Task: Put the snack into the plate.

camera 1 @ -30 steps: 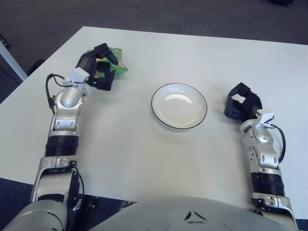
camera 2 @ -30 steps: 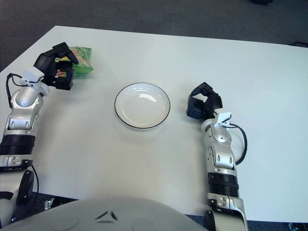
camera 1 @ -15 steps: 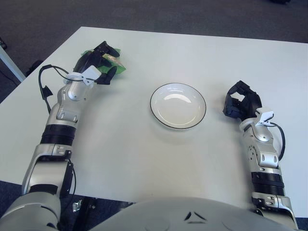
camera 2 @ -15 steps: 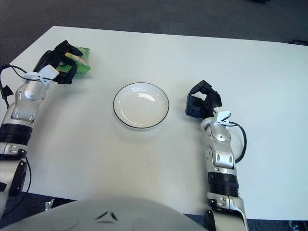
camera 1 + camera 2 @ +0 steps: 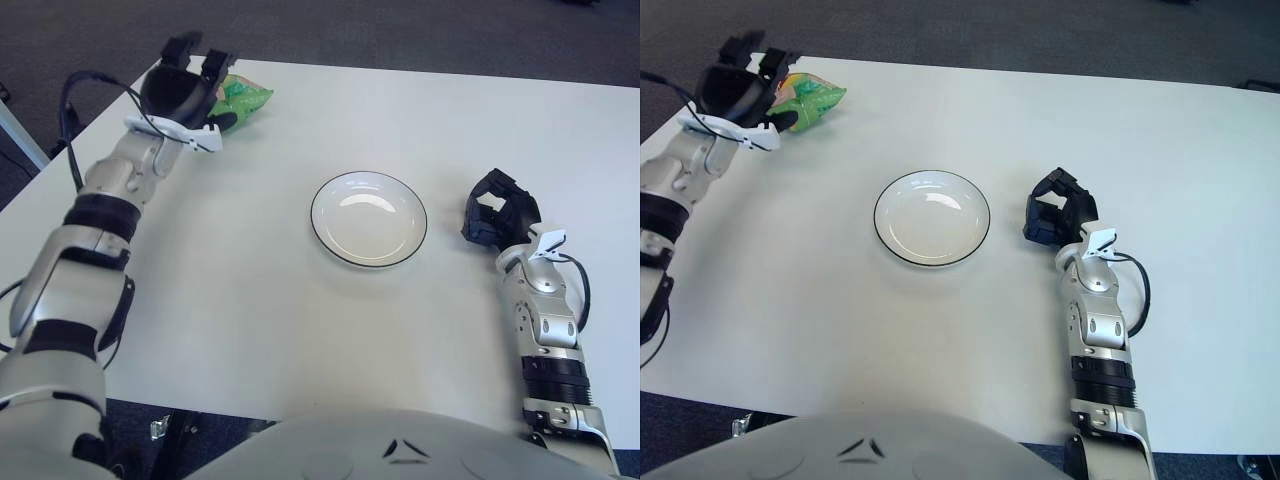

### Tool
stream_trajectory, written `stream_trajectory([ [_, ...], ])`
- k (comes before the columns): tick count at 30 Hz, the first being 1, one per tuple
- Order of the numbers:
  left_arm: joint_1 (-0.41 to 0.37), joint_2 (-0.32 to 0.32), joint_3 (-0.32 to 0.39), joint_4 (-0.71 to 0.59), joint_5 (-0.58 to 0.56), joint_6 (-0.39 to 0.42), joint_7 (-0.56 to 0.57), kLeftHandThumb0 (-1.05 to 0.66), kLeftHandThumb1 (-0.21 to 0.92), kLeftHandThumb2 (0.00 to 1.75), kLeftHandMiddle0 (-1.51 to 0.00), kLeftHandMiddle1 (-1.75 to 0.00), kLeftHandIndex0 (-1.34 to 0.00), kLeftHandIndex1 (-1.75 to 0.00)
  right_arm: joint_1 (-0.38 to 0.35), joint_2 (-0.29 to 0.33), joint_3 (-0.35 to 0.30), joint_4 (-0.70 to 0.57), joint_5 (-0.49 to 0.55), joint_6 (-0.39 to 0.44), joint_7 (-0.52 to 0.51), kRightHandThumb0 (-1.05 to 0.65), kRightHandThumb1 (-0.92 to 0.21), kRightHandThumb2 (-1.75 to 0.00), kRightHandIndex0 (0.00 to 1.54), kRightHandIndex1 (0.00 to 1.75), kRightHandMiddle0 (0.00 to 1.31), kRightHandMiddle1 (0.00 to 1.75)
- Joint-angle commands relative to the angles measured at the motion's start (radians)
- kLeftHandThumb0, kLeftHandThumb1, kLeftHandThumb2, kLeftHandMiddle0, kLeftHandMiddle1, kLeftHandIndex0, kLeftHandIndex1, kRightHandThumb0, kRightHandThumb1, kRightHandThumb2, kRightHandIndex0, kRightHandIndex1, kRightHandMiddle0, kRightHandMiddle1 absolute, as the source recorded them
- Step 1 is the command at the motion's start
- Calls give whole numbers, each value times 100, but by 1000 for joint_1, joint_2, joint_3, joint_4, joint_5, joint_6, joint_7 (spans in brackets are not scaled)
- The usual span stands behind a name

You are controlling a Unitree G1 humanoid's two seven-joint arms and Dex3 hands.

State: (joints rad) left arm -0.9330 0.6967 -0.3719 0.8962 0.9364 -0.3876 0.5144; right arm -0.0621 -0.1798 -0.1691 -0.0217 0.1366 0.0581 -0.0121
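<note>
While the right hand (image 5: 497, 212) rests curled and empty at the plate's (image 5: 368, 219) three o'clock, the left hand (image 5: 186, 92) is raised open beside the green snack (image 5: 243, 96) at ten o'clock, so gripping it comes before carrying it across to the plate.

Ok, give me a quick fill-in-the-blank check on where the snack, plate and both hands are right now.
1. The green snack bag lies at the table's far ____ corner.
2. The round white plate with the dark rim holds ____.
3. The left hand is at the ____.
4. The right hand sits to the ____ of the plate.

Missing words: left; nothing; snack bag; right
</note>
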Motion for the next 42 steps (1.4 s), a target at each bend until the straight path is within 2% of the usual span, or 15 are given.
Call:
stream_trajectory([
  [1,-31,3,-30,64,15,-12,42,-95,92,126,-2,-6,0,-39,98,32,3,67,-6,25,5,-50,-28,-136,129,175,65,175],
  [14,-70,-14,-81,140,10,-10,111,-92,92,125,-2,-6,0,-36,97,28,2,72,-11,30,6,-49,-29,-135,128,175,64,175],
  [24,-73,-17,-85,146,-4,-30,132,-92,92,123,-5,-7,0,-43,97,26,2,75,-10,26,12,-49,-29,-135,128,175,64,175],
  [33,-90,-34,-92,175,-13,-30,127,-92,92,122,-6,-7,0,-47,94,24,-1,82,-8,22,18,-49,-29,-135,128,175,64,175],
  [42,-135,-77,-112,264,-22,-8,103,-91,92,121,-9,-8,0,-52,95,22,-3,83,-8,23,22,-49,-29,-135,128,175,64,175],
])
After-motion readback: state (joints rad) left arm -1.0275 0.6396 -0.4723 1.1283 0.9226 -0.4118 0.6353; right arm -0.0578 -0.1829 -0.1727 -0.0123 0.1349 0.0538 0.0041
